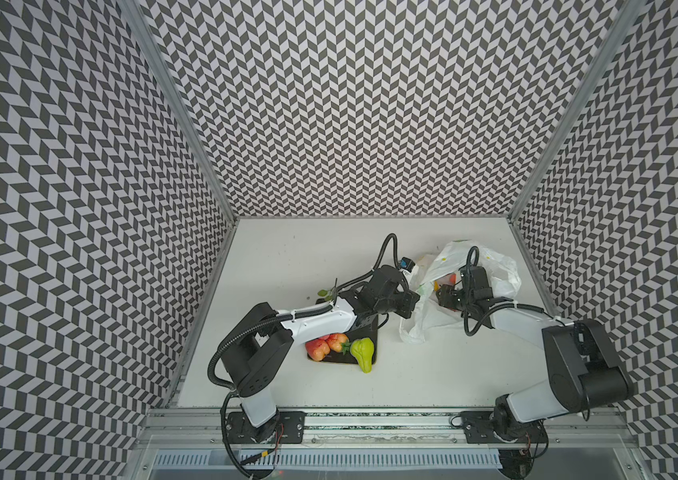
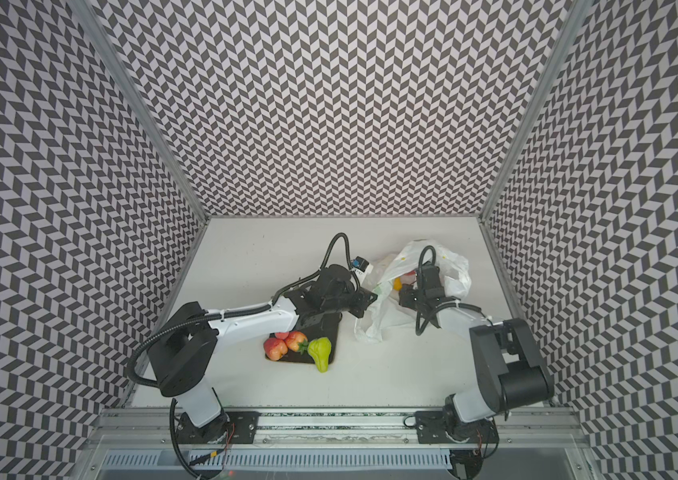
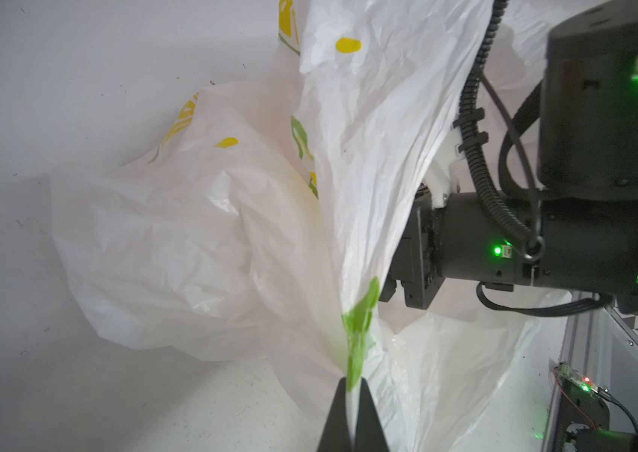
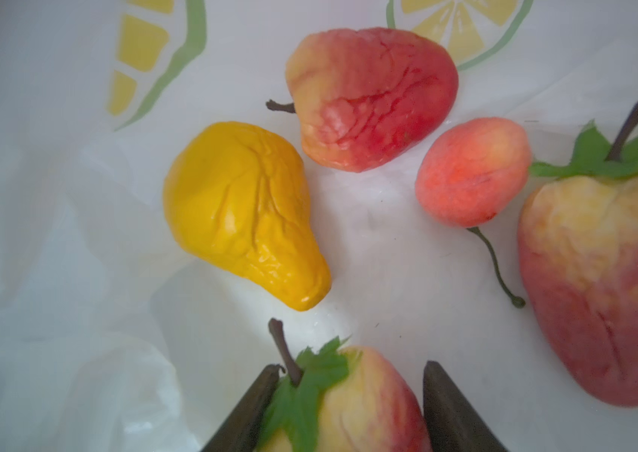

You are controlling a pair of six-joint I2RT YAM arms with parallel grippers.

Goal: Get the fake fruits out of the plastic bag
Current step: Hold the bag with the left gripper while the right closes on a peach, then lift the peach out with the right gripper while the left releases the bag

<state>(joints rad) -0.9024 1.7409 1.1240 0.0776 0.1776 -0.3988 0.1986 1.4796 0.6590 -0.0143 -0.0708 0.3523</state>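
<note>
Pinches plastic bag [image 3: 211, 235] rim in left gripper [image 3: 353, 385] to hold it open; brackets leafy apple [image 4: 368, 403] with right gripper [image 4: 350, 366], clamping unclear.

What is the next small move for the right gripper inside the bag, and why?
Probably close the right gripper fully on the leafy red-yellow apple. Its jaws stand at both sides of this fruit, but a firm grip is not clear yet. The left gripper is shut on the plastic bag, holding its edge up.
</note>
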